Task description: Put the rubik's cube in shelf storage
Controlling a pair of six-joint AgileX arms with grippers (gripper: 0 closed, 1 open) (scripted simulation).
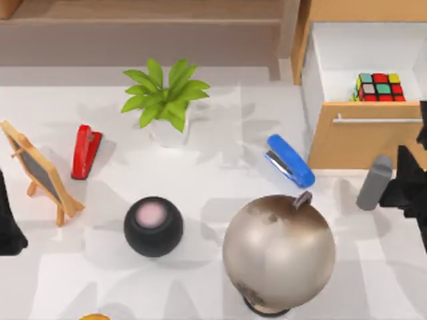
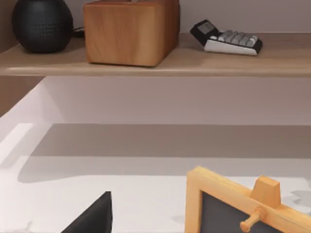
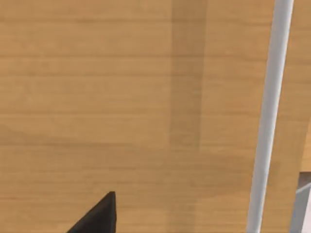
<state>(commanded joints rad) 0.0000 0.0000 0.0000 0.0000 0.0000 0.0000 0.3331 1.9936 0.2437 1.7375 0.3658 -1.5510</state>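
Step in hand, as I judge it: reaching for the rubik's cube (image 1: 379, 87), which sits in the open white drawer (image 1: 347, 53) of the cabinet at far right, behind its wooden front with the metal handle (image 1: 377, 120). Right gripper (image 1: 408, 181) is near the drawer front, holding nothing; finger opening: cannot tell. Left arm (image 1: 8, 223) parked at the left edge. Next move calls for going over the front, down onto the cube, then carrying it left to the shelf storage (image 1: 140, 41) along the far edge.

Count: one cube, two staplers, one speaker, one globe, one plant, one chalkboard.
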